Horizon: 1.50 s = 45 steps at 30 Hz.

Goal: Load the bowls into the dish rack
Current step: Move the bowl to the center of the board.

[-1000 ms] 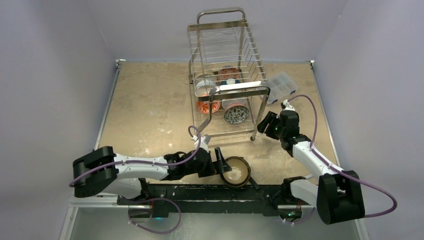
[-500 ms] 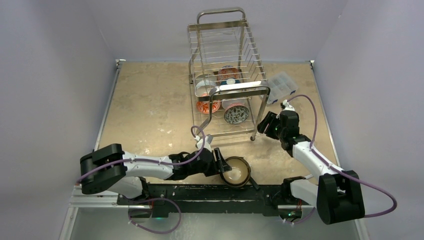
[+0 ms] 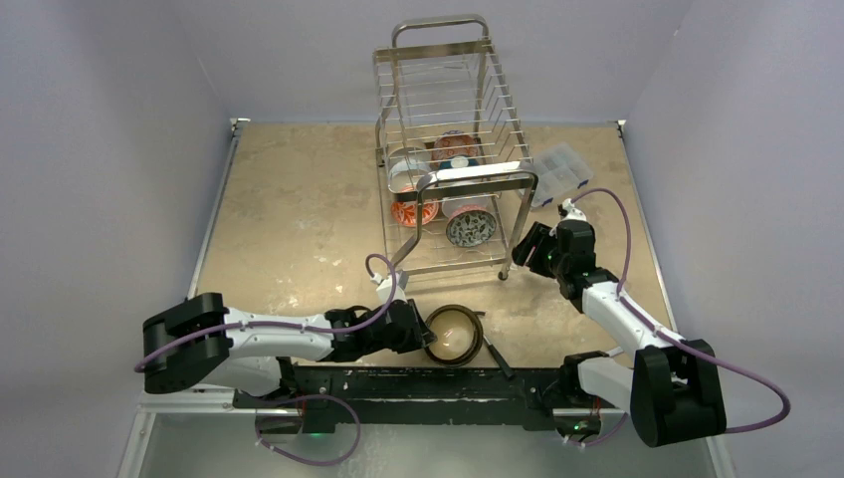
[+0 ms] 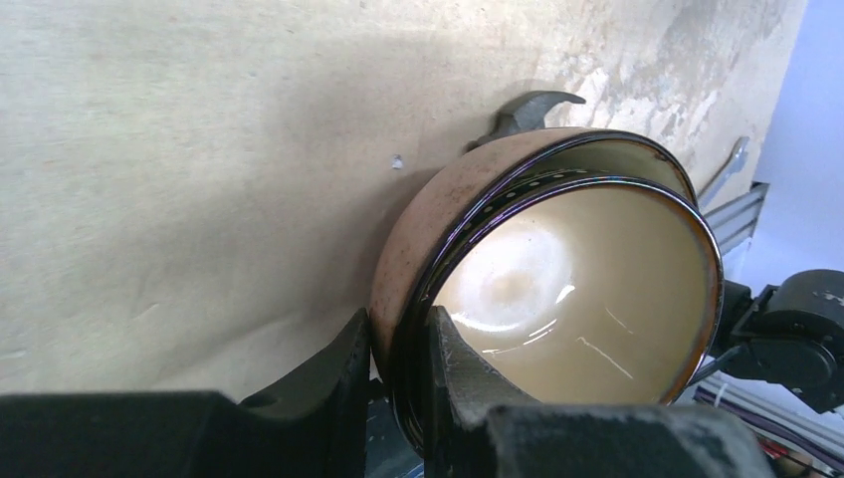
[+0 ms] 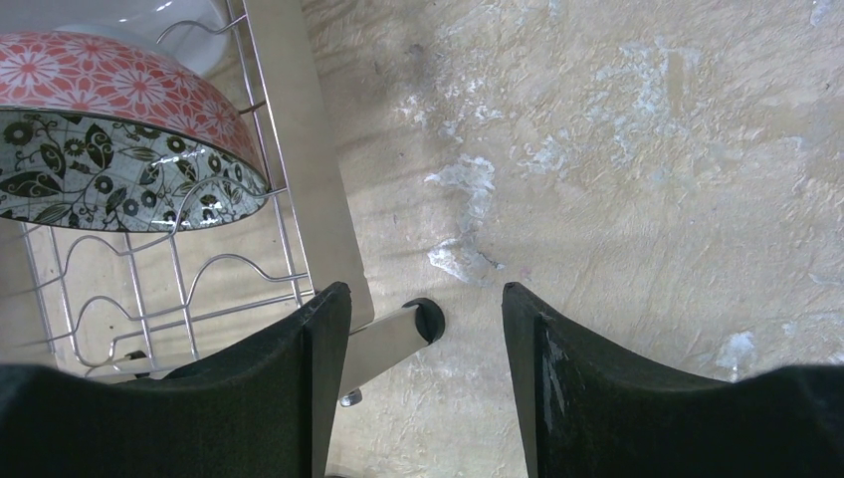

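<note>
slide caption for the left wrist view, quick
Left pincer pinching the rim of a brown bowl, cream inside.

- Near bowls (image 4: 557,269): copper-brown outside, glossy cream inside, dark rims with a rainbow shine.
- Far bowl (image 5: 109,129), in the silver chrome dish rack (image 3: 480,174): red with white flowers, beside it white with black leaves.
- Surface (image 3: 299,199): sandy beige with whitish worn patches.
- Left tool (image 4: 398,334) and right tool (image 5: 426,299): black fingers.

Two nested bowls before the dish rack (image 3: 478,173)
</note>
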Tool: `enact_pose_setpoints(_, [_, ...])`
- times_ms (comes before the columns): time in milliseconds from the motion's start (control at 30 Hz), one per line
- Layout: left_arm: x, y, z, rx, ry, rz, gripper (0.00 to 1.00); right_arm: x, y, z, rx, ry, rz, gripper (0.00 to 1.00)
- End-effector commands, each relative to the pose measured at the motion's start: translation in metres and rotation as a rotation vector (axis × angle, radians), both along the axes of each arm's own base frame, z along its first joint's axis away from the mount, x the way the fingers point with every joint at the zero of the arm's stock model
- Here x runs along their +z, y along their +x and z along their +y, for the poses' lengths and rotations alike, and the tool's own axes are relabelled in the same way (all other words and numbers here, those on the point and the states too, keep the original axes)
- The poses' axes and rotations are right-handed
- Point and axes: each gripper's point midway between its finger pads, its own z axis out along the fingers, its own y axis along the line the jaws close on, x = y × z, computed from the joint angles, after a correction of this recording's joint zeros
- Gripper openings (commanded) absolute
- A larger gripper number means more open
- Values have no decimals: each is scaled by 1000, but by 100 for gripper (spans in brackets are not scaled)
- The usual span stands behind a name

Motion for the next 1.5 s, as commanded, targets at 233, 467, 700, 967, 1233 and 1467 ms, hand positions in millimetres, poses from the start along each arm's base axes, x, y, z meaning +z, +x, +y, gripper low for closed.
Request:
enact_pose_setpoints(233, [39,23,36,166,-3,-104,0,18,2,13,62,21,-37,61])
enact_pose_setpoints(467, [50,30,77,245,78,-153,0,21,5,11,56,6,-44,61])
enact_pose_setpoints(700, [57,30,117,301,173,-170,0,24,7,8,49,-13,-50,61])
enact_pose_setpoints(967, [60,25,134,285,297,-159,20,31,9,7,47,-16,-61,61])
enact_pose_setpoints(1233, [78,33,131,248,369,-215,84,48,9,-10,-17,-90,-64,62])
enact_pose_setpoints(1467, [82,35,131,256,345,-224,89,60,-9,0,10,-19,-45,62])
